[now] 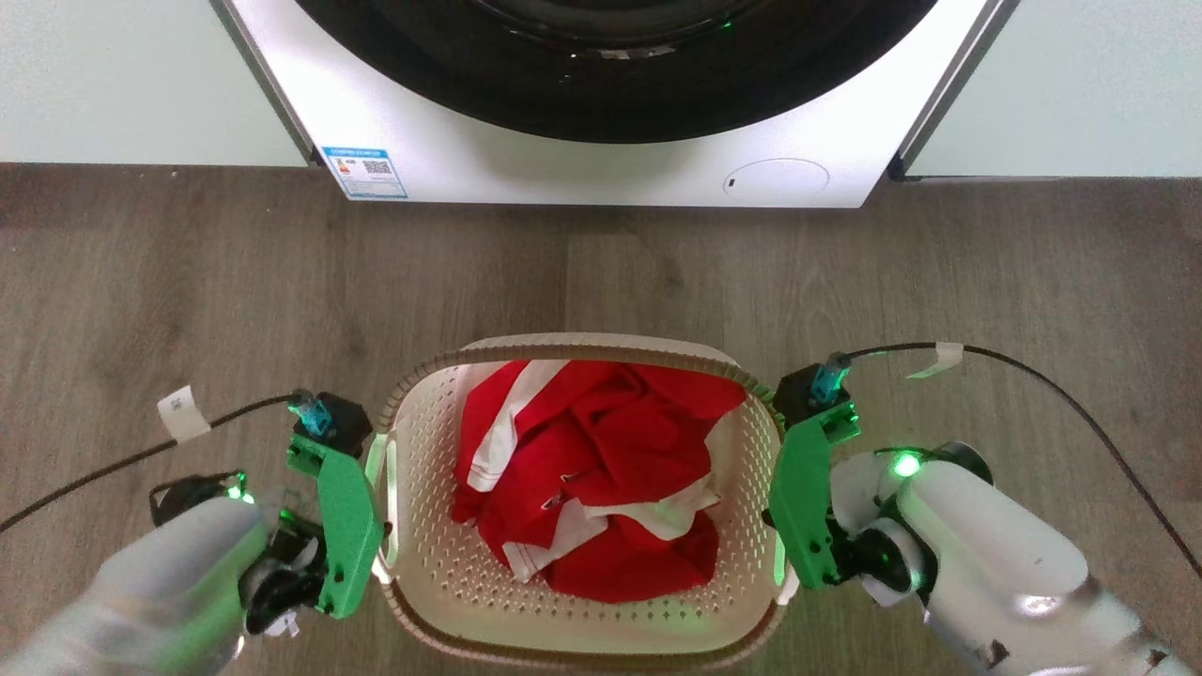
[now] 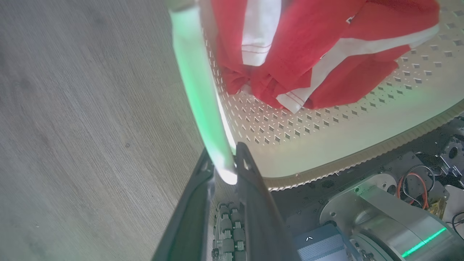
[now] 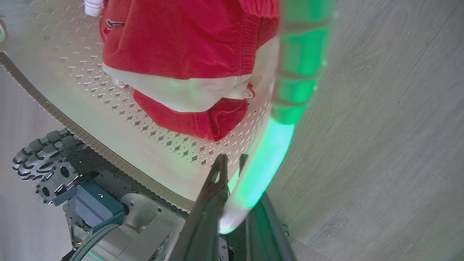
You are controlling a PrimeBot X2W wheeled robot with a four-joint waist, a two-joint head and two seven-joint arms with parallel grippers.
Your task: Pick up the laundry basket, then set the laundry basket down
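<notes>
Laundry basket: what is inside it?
Crumpled red and white clothing lies inside the laundry basket, on its perforated floor. Anything beneath the cloth is hidden.

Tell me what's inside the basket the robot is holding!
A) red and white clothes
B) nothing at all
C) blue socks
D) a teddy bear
A: a crumpled pile of red and white clothes lies inside the laundry basket, on its perforated bottom.
</notes>
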